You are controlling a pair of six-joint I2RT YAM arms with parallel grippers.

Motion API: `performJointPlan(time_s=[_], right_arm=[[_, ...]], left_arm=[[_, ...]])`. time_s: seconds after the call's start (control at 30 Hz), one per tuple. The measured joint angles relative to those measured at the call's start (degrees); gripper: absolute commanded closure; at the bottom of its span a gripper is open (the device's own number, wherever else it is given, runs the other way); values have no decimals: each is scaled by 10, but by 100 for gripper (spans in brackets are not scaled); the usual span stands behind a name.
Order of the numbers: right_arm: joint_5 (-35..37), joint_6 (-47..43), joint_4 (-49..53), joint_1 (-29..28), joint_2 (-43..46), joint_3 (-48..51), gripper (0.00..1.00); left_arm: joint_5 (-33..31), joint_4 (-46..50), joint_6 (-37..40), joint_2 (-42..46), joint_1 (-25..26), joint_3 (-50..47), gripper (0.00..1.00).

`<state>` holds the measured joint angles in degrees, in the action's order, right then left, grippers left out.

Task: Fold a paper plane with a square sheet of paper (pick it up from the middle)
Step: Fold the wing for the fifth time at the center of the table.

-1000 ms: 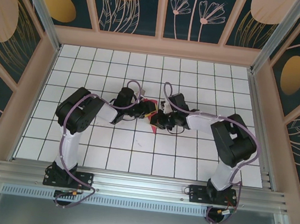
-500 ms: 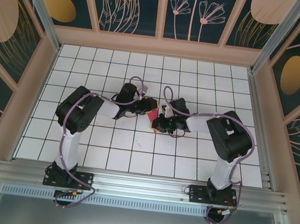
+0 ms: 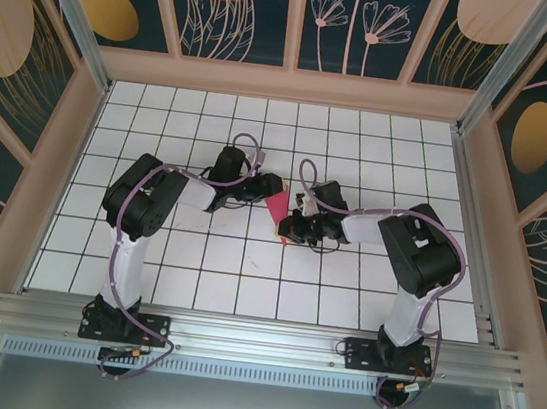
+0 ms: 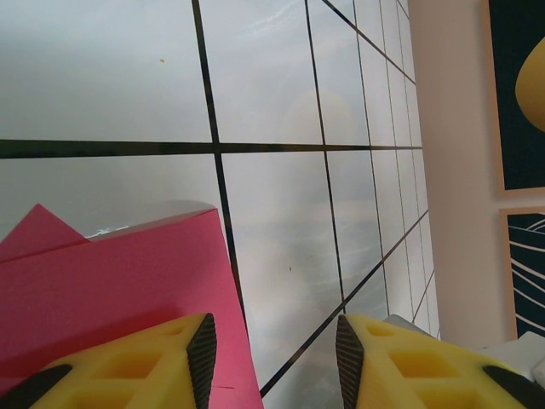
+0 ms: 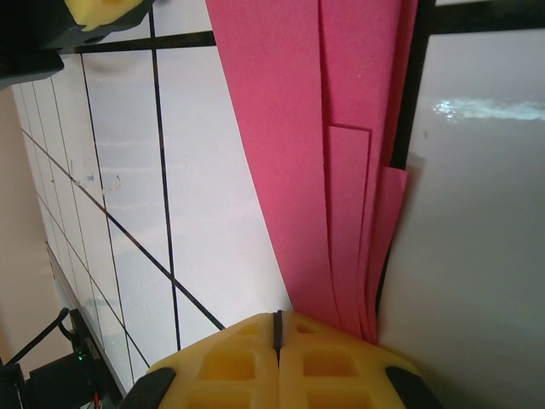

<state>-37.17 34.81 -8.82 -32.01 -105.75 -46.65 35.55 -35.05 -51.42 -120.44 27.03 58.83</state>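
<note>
A folded pink paper [image 3: 276,205] was seen lying on the white tiled tabletop [image 3: 246,261] near the centre of the overhead frame, between the two arms. Its narrow end was pointed toward the lower edge of the frame.

The left end effector [image 3: 261,189] was placed just left of the paper's upper part. In the left wrist view, this end effector [image 4: 274,341] was shown partly open, with a clear gap between its yellow fingers [image 4: 162,362] at the bottom of the frame. The pink paper [image 4: 111,290] filled the lower left corner and passed beneath the left-hand finger. Its edge ran into the gap, and bare tile was visible through the remainder. Nothing was seen clamped between the fingers.

The right end effector [image 3: 290,229] was placed at the paper's lower end. In the right wrist view, it [image 5: 277,328] was shown fully closed, its two yellow fingers meeting along a thin seam at the bottom centre. The pink paper [image 5: 289,128] ran from the top of the frame down to the right-hand finger, with several overlapping folded layers visible. Whether any layer was pinched in the seam could not be told.
</note>
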Motion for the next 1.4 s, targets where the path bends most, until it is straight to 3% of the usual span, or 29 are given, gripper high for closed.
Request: performJointPlan(time_s=[0.43, 1.13, 1.3, 1.4], right_arm=[[0, -13, -6, 2, 3, 9, 100], [-12, -15, 6, 12, 4, 6, 100], [-13, -15, 23, 13, 3, -2, 100], [-13, -15, 35, 13, 2, -9, 100]], left_arm=[[20, -11, 30, -8, -6, 2, 55], [24, 41, 91, -25, -67, 83, 51], [12, 67, 93, 10, -77, 93, 53], [12, 49, 75, 61, -75, 44, 54]])
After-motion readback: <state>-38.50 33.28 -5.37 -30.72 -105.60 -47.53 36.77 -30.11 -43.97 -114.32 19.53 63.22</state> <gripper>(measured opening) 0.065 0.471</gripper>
